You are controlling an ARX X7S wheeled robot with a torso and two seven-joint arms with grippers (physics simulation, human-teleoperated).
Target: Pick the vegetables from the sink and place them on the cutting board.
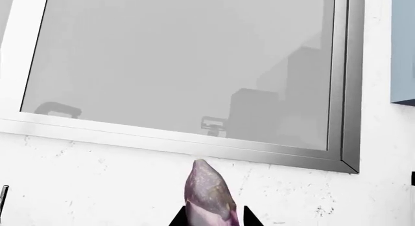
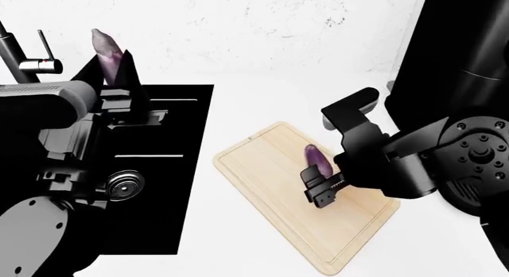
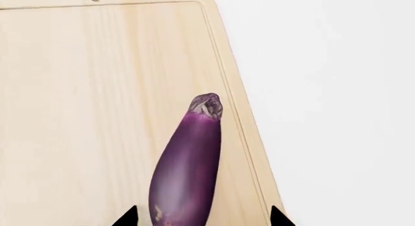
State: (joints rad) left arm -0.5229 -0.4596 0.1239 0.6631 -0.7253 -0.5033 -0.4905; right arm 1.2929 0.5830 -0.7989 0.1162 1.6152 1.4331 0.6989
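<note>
**Second eggplant aloft on my left; board lies to its right**

Left side first. My left gripper (image 2: 114,67) is clamped on an eggplant (image 2: 107,49), held upright over the sink (image 2: 191,170), tapered end up. In the left wrist view the eggplant (image 1: 209,194) stands straight out between the two dark fingertips, pointing toward the wall and the window frame (image 1: 194,146). Its long axis runs along my fingers, not across them. The faucet (image 2: 24,56) stands just beside this gripper, on its far left.

Moving right: the board (image 2: 270,193) lies on the white counter (image 2: 263,98), close to the sink's edge and clear of the left gripper. From the held eggplant the board lies to the right and nearer to me, lower down.

Right side. My right gripper (image 2: 318,187) hangs over the board with the other eggplant (image 2: 318,159) just ahead of its fingertips. The right wrist view shows that eggplant (image 3: 188,163) lying on the board (image 3: 77,90), stem end pointing away from me, at an angle to the board's edge on its right. The fingertips show spread wide on either side with a gap to the skin, so I judge the jaws open and this one released.

Judgement: one vegetable is placed, one remains in hand. The left arm is the nearer and the only loaded one. The next move calls for a rightward carry, then tipping the upright axis flat over the board's free left half, away from the right gripper.
</note>
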